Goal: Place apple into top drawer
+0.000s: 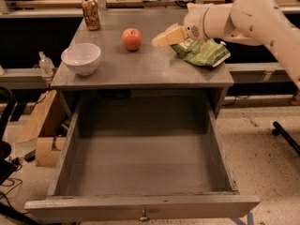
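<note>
Sitting on the tabletop toward the rear edge, a little left of centre, the apple is upright, red-orange with a paler patch, and touches nothing but the wood. The gripper hovers just to its right, pointing leftward at it, near but apart, with a strip of bare wood between them; whether it is open or closed I cannot tell from this angle. Behind the gripper the pale arm runs back over the right rear corner and out past the right side of the view. Beneath the wrist, close to the right edge, a crumpled green bag lies flat on the top, its rear part covered by the arm. Left of the apple and nearer the front, by the left edge, stands a white bowl, upright, larger than the apple and well apart from it. A can stands upright at the left rear corner. Below the front edge the drawer is pulled far out toward the camera, its grey floor and worn side walls in plain view, and a small brass knob sits at the middle of its front panel. Off the left edge a clear bottle stands on a lower ledge, and a cardboard box rests on the floor beside the drawer.
</note>
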Robot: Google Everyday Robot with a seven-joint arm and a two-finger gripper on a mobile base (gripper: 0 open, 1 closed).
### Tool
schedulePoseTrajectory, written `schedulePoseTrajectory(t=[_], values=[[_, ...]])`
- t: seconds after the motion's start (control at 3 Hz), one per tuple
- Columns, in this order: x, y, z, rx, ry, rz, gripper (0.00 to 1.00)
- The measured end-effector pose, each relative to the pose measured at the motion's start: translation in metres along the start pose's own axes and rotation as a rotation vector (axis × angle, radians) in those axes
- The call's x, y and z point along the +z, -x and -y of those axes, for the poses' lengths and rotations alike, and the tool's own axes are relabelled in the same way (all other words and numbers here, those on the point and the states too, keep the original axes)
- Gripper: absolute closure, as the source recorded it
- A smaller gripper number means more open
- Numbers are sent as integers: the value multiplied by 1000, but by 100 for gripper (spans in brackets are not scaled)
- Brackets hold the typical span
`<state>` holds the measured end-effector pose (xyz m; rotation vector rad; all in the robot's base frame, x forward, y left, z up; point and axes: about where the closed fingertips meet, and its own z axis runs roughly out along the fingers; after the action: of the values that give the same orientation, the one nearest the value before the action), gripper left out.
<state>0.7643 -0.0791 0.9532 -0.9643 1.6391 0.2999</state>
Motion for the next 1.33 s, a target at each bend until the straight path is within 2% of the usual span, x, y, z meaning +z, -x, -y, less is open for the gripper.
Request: schedulePoseTrajectory(t=[0.33,0.67,1.0,1.33], values=[[53,7,7,-15,11,30,0],[115,5,3,5,12,-14,0],[155,-5,-10,65,49,-50,0],[190,-26,-36,159,114,-81,2]])
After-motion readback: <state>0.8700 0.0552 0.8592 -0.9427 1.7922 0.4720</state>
